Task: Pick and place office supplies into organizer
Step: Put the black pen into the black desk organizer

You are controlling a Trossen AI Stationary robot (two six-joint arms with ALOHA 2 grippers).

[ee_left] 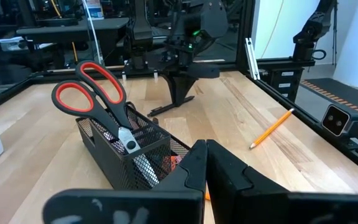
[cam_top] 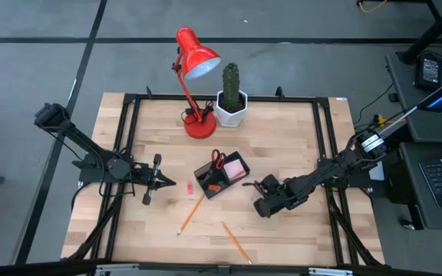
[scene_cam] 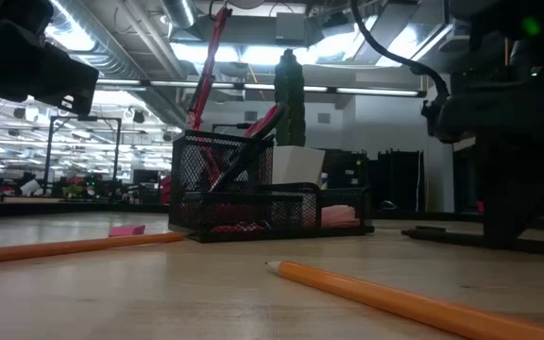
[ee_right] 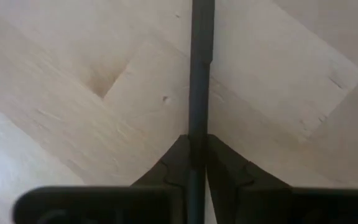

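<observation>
On wood-grain table [cam_top: 282, 146], right jaws [ee_right: 197, 163] pinch slim black pen [ee_right: 201, 68].

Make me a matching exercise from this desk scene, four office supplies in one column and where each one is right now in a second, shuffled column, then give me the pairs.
Things:
1. red-handled scissors
2. pink sticky-note pad
3. orange pencils
4. black pen

Places:
A. lying flat in a low compartment of the organizer
B. clamped in the right pincer
C. standing handles-up in the organizer
D. lying loose on the table

Pairs: 1-C, 2-A, 3-D, 4-B.

The left pincer waits shut beside the organizer.
</observation>
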